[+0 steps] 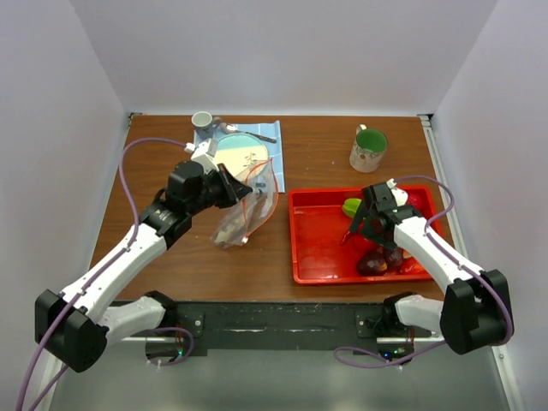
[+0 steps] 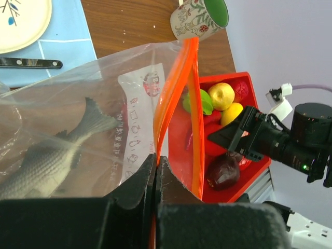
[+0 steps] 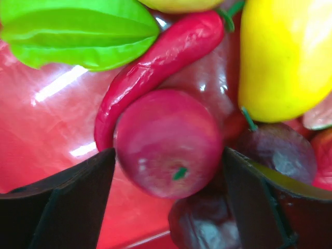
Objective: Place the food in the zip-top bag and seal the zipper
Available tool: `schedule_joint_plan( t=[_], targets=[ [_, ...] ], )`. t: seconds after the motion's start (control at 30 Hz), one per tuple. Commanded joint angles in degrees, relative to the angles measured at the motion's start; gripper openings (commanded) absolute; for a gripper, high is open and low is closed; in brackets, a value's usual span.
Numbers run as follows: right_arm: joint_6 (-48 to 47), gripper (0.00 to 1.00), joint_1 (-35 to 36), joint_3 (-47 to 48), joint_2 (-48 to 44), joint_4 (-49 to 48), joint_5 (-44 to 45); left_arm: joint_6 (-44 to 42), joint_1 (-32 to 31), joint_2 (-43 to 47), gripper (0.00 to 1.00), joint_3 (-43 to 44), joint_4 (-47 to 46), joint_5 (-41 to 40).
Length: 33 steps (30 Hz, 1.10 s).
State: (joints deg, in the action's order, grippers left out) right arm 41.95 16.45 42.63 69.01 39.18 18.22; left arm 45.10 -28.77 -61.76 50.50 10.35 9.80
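Observation:
The clear zip-top bag [image 1: 248, 210] hangs from my left gripper [image 1: 233, 190], left of the red tray. In the left wrist view my left gripper [image 2: 156, 161] is shut on the bag's orange-red zipper [image 2: 179, 98]. The bag's mouth gapes towards the tray, and a fish shape [image 2: 46, 155] shows through the plastic. The food lies in the tray: a red apple [image 3: 168, 142], a red chili [image 3: 155, 62], a green piece [image 3: 78, 31], a yellow piece [image 3: 282, 57] and a dark purple piece [image 3: 280, 155]. My right gripper [image 3: 168, 171] is open and low in the tray, with a finger close on each side of the apple.
The red tray [image 1: 295, 244] stands right of the middle. A green-filled cup [image 1: 368, 147] stands behind it. A plate [image 1: 241, 154] with a knife on a blue mat and a small grey cup [image 1: 202, 120] are at the back left. White walls enclose the table.

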Motion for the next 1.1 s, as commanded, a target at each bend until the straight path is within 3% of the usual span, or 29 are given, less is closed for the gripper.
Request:
schedule_joint_plan(
  t=[0.0,0.03,0.13,0.27,0.57,0.83,1.07],
  targets=[
    [-1.35,0.69,-0.19,0.35,0.07,-3.76,-0.72,-3.53,-2.60,-0.91,0.00,3.29,1.25,-3.29],
    [-1.70,0.55,-0.19,0.43,0.07,-3.67,-0.90,-3.53,-3.30,-1.08,0.00,3.20,1.34,-3.82],
    [-3.01,0.35,-0.01,1.75,-1.07,-2.01,-1.51,-3.62,-4.44,-1.70,0.00,3.29,1.43,-5.14],
    [-4.42,0.23,-0.10,4.91,-4.67,0.98,-3.45,-3.88,-6.38,-2.40,0.00,3.90,1.08,-6.64],
    [-4.87,0.19,2.61,15.53,-11.80,6.61,-12.40,-2.92,-10.68,-6.00,0.00,5.57,-0.41,-9.27],
    [0.93,0.19,20.70,31.70,-7.94,6.18,-9.07,-1.95,-13.23,-8.20,0.00,7.77,-0.15,-12.17],
    [3.48,0.20,28.82,32.43,1.20,-2.85,-9.34,-1.33,-14.29,-8.73,0.00,10.41,0.81,-12.79]
  ],
)
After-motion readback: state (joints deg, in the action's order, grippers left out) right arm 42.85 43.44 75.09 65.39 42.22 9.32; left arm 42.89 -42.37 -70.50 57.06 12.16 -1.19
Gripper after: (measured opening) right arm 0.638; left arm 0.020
